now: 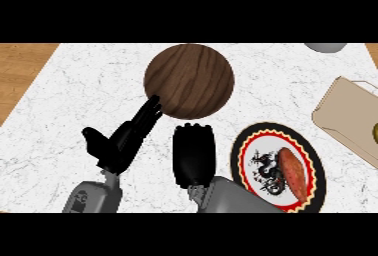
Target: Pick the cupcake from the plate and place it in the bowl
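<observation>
A round dark wooden bowl [190, 80] lies at the top centre with nothing in it. At the lower right sits the plate [247, 150], black-rimmed with a red and yellow border, and an oblong reddish-brown item [291, 172] lies on it. My right hand [193, 155] hovers between plate and bowl, just left of the plate's rim, back upward and fingers curled under. The cupcake is hidden inside that curl. My left hand [122, 142] is open, its straight fingers pointing up at the bowl's lower left edge.
A tan box-like object [347, 117] stands at the right edge. A pale grey vessel [325, 46] peeks in at the top right. The white marble top gives way to bare wood [22, 70] on the far left.
</observation>
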{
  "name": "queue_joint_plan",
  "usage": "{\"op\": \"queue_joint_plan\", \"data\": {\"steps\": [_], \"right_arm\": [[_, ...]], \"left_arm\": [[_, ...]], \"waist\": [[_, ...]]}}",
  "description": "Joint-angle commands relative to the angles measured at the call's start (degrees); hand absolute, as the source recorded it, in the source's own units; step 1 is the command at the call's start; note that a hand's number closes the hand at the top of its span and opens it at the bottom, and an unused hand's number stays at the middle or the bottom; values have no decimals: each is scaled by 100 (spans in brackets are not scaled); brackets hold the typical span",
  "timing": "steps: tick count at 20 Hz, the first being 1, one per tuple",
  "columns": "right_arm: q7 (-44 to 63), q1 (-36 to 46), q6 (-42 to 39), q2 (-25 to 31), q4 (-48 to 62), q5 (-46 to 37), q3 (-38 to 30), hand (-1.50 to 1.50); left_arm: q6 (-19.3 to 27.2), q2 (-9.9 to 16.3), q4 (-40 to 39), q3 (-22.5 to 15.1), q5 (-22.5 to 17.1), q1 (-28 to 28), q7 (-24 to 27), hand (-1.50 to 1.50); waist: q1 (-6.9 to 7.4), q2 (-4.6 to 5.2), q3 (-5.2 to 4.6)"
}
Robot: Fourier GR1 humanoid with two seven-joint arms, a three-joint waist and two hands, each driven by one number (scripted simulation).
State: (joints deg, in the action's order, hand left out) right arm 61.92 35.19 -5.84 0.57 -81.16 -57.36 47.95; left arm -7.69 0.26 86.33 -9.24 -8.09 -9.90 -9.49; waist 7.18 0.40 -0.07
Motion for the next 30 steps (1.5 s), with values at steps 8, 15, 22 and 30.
{"op": "queue_joint_plan", "data": {"steps": [8, 15, 22, 30], "right_arm": [[1929, 2275, 109, -52, -33, 335, -22, 150], [2089, 3312, 390, -51, 588, 771, -414, 150], [1692, 3994, 883, -52, 1846, 1041, -882, 150], [616, 4147, 2106, -53, 3438, 896, -1167, 150]], "left_arm": [[6, 90, -88, 73, -51, -91, -41, 0], [-2, 92, -44, 61, -54, -152, -120, 0], [-74, 150, -146, 194, -133, -74, 34, 0], [117, 10, -1, 109, -26, -82, -57, 0]], "waist": [[-18, -79, -25], [-81, -51, -20], [-126, 34, -21], [-209, 78, -9]]}}
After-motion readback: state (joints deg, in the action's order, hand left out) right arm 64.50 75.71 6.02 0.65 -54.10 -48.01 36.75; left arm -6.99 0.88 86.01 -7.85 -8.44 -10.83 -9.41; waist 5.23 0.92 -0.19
